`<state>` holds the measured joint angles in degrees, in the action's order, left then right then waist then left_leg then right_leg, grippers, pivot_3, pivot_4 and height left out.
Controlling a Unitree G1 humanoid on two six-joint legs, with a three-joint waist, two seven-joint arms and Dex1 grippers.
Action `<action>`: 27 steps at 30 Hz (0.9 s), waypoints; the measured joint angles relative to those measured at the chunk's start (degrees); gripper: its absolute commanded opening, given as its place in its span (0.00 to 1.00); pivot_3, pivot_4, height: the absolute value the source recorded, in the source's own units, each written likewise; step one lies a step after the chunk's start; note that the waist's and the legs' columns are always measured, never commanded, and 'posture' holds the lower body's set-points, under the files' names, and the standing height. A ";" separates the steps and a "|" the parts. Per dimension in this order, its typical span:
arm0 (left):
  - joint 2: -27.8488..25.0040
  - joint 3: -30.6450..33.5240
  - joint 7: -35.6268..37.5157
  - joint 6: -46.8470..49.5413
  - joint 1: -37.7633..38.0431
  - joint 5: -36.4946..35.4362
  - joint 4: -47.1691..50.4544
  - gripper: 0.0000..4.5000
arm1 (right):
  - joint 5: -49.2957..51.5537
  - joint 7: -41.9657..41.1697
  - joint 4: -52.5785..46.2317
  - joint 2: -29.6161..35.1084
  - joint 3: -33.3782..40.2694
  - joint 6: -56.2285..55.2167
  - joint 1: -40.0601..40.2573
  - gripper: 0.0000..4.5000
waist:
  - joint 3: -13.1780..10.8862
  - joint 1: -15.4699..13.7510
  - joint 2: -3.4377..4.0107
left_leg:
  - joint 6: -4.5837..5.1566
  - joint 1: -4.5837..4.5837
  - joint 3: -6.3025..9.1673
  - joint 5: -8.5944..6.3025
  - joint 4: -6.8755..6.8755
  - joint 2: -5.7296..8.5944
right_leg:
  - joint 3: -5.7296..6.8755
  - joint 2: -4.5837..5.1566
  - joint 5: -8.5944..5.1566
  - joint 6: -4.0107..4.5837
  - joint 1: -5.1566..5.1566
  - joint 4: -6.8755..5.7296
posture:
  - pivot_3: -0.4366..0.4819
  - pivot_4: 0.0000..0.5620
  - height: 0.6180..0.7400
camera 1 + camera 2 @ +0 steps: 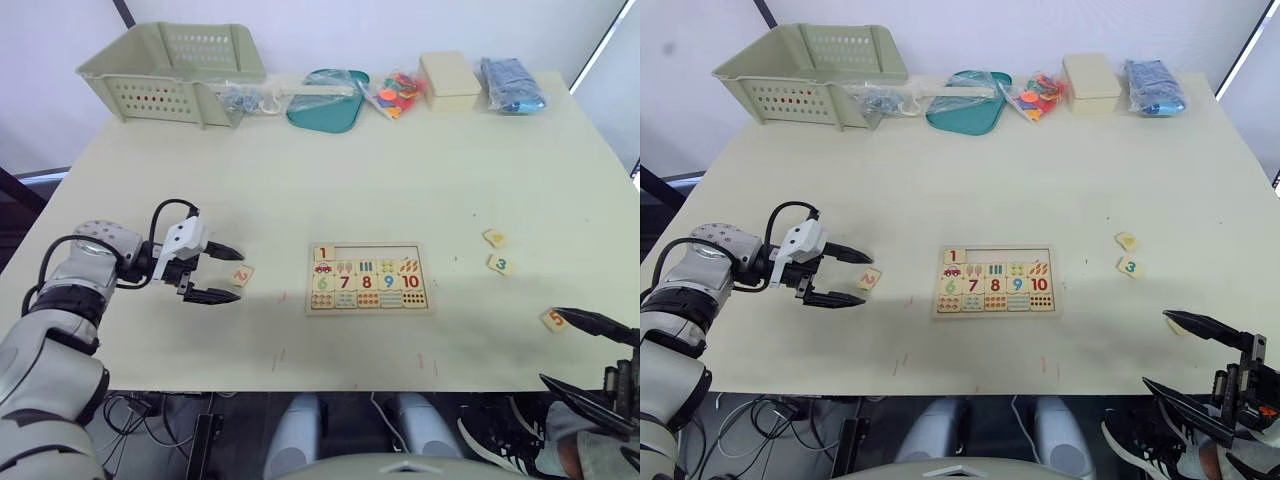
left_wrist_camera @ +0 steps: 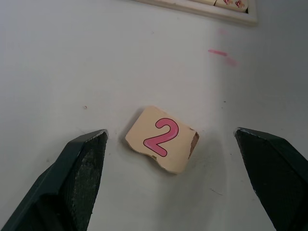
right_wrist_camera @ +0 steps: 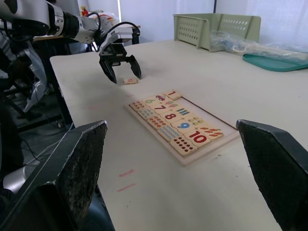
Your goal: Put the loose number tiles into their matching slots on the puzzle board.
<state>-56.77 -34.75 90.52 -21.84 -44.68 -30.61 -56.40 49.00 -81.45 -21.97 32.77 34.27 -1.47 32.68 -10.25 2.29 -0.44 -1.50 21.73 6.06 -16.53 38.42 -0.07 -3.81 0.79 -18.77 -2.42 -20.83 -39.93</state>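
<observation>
The puzzle board (image 1: 367,279) lies at the table's middle front. In its top row of slots (image 1: 378,252), tile 1 (image 1: 322,253) sits at the left end and the rest is an empty recess. A pink 2 tile (image 2: 162,138) lies flat on the table left of the board. My left gripper (image 1: 237,275) is open, one finger on either side of the 2 tile without touching it. To the right lie a green 3 tile (image 1: 500,264), a yellowish tile (image 1: 494,238) and an orange-red 5 tile (image 1: 553,320). My right gripper (image 1: 550,345) is open, its upper finger beside the 5 tile.
Along the far edge stand a green basket (image 1: 175,70), a teal tray (image 1: 325,100), bags of small coloured pieces (image 1: 395,93), a cream box (image 1: 450,80) and a blue bag (image 1: 510,85). The table's front edge (image 1: 330,362) runs just below the board.
</observation>
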 measured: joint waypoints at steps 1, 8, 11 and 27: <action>0.01 -0.23 0.01 -0.53 -0.09 -0.06 -0.34 0.99 | 0.00 -0.08 -0.01 -0.02 0.00 -0.01 0.15 1.00 | 0.00 0.02 0.00 | 0.00 0.00 0.00 0.00 0.00 0.00 | 0.00 -0.01 0.00 0.00 0.00 0.00 | 0.48 0.27 1.00; 0.85 -2.97 0.11 -5.44 -2.07 -0.35 -3.74 0.99 | -0.11 -0.08 -0.50 -1.34 0.01 -0.67 1.42 1.00 | 0.01 0.01 0.01 | 0.00 -0.01 0.00 0.00 0.01 0.00 | -0.01 0.00 0.00 0.00 0.01 -0.02 | 0.48 0.27 1.00; 1.34 -2.98 0.12 -6.34 -2.12 -0.47 -4.72 0.94 | -0.23 0.00 -0.53 -1.63 0.01 -1.15 1.94 1.00 | 0.01 -0.06 0.02 | 0.01 -0.02 0.03 0.01 0.01 0.01 | 0.00 0.00 0.00 0.00 0.01 -0.04 | 0.48 0.27 1.00; 2.13 2.53 0.15 -5.08 1.50 -1.57 -2.16 0.41 | -0.81 0.81 -0.56 -1.55 -0.33 -1.25 0.89 1.00 | 0.00 0.07 0.01 | 0.01 0.00 0.04 0.01 0.02 -0.03 | 0.00 -0.02 0.00 0.00 0.00 -0.03 | 0.48 0.27 1.00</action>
<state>-54.64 -32.22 90.67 -26.92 -43.18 -32.18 -58.56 48.19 -80.64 -22.53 31.22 33.94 -2.71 33.57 -10.25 2.36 -0.43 -1.49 21.73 6.10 -16.52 38.44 -0.10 -3.81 0.77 -18.77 -2.42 -20.83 -39.96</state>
